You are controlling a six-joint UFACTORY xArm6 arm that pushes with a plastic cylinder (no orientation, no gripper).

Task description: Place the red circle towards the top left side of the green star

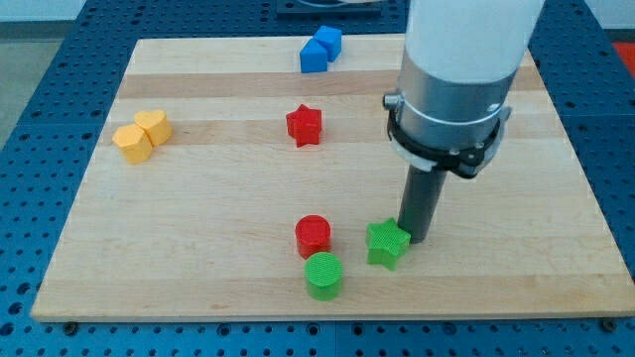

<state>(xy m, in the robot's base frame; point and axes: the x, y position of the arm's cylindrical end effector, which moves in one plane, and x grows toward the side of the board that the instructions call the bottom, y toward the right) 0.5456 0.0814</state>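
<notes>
The red circle [313,236] stands on the board near the view's bottom middle. The green star [387,243] lies to its right, a short gap apart. My tip [417,239] is at the green star's right edge, touching or nearly touching it, and a short way to the right of the red circle. The rod rises from there into the arm's grey and white body at the view's top right.
A green circle [322,275] sits just below the red circle. A red star [305,125] lies mid-board. Two blue blocks [319,50] are at the top. A yellow heart and a yellow hexagon [141,136] are at the left. The wooden board [198,248] ends close below the green circle.
</notes>
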